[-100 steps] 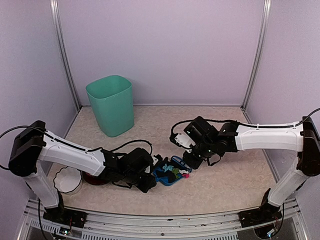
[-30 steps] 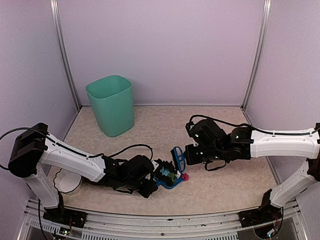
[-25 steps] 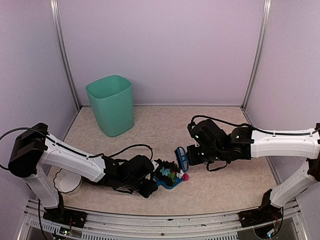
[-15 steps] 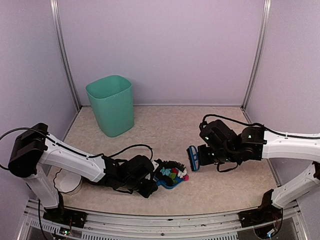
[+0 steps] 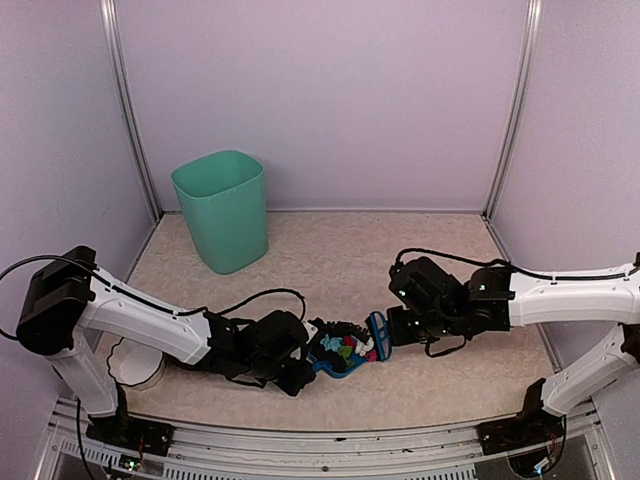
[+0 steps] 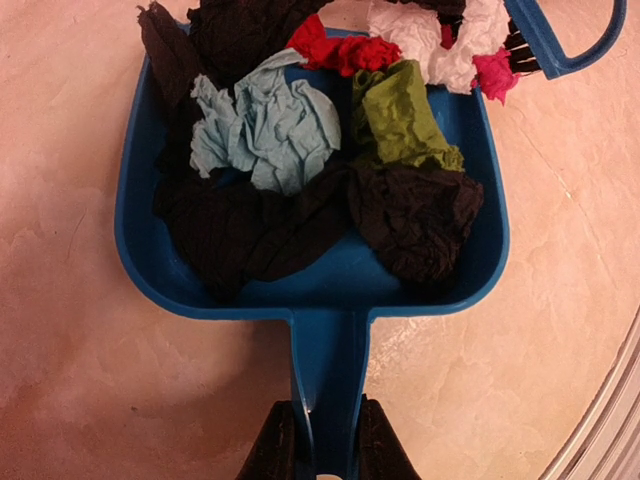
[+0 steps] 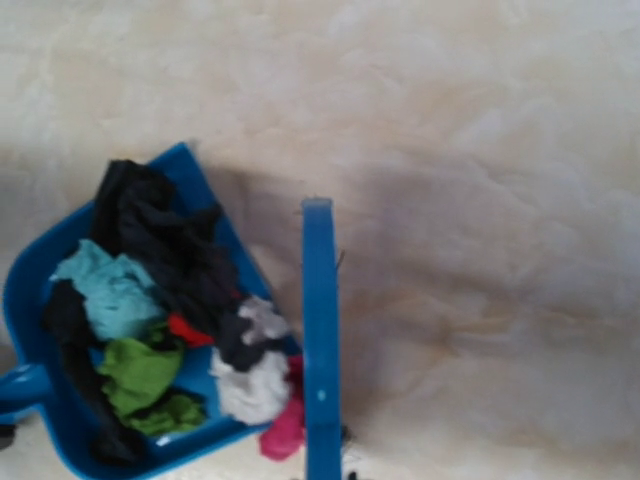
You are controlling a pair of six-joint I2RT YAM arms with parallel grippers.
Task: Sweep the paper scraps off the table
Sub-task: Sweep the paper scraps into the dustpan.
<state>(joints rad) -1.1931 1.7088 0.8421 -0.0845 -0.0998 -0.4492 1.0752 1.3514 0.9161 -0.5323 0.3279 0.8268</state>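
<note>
The paper scraps (image 6: 270,130), black, teal, green, red and white, are piled in the blue dustpan (image 6: 330,290). My left gripper (image 6: 325,445) is shut on the pan's handle and holds the pan flat on the table (image 5: 450,370). At the pan's mouth, white scraps (image 7: 245,385) and a pink one (image 7: 285,430) lie against the blue brush (image 7: 318,340). The brush stands on edge beside them. My right gripper (image 5: 395,328) is shut on the brush (image 5: 378,336), just right of the pan (image 5: 333,368). Its fingers are out of the right wrist view.
A teal waste bin (image 5: 222,210) stands at the back left. A white bowl (image 5: 135,362) sits near the left arm's base. The metal front rail (image 5: 330,440) runs along the near edge. Purple walls close in the back and sides.
My right gripper swung the brush out to the right, then brought it back left against the pan's mouth, pushing the pink and white scraps in. The left gripper and pan stayed put.
</note>
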